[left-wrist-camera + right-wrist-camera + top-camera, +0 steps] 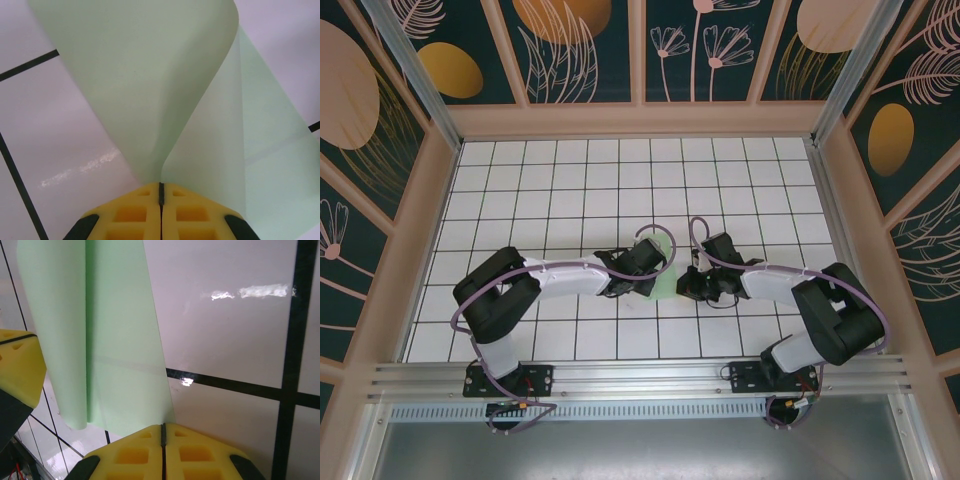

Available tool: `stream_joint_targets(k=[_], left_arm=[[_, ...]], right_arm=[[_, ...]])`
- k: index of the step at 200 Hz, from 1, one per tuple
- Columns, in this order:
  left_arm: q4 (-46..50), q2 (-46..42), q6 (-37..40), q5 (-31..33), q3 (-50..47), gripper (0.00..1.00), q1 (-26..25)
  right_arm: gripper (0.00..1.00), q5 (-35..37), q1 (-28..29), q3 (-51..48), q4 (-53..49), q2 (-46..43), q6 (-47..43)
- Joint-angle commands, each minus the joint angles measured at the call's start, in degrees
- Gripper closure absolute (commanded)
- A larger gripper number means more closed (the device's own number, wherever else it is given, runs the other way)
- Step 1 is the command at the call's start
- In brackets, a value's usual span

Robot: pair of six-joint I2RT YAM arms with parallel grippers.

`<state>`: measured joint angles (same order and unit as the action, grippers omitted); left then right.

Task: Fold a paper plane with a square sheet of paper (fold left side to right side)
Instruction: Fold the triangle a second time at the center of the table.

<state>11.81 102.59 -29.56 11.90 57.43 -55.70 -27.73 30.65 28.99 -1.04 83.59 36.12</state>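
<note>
White gridded table (570, 180), floral wall panels (580, 50) around it.

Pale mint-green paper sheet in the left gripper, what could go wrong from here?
The left gripper pinches the pale mint-green paper sheet at one edge spot; the curled flap could slip free or tear. The slightly open right gripper sits at the sheet's border, so the sheet may slide on the white tiled table, skewing the fold.

No words to read
The square sheet of paper (150, 75), the white tiled table (570, 180) and the walls (570, 50) with painted flowers have no letters, numbers, labels or signs on them that can be read.
</note>
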Motion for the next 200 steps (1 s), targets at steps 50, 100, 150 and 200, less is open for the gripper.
stream_joint_targets(k=[50, 100, 150, 200], left_arm=[[0.67, 2.16, 1.61, 1.81, 2.60, 0.91, 0.31], [1.10, 2.95, 1.71, 2.41, 3.13, 0.91, 0.27], [1.11, 3.51, 1.53, 2.94, 3.22, 0.91, 0.38], [0.85, 3.84, 1.44, 3.17, 3.22, 0.91, 0.41]], right_arm=[[0.90, 3.38, 0.37, 0.03, -4.61, 1.77, -1.31], [0.90, 3.22, 0.37, 0.19, -4.69, 1.89, -1.49], [0.90, 3.29, 0.37, 0.19, -4.89, 1.90, -1.49], [0.90, 3.38, 0.33, 0.26, -5.22, 1.98, -1.59]])
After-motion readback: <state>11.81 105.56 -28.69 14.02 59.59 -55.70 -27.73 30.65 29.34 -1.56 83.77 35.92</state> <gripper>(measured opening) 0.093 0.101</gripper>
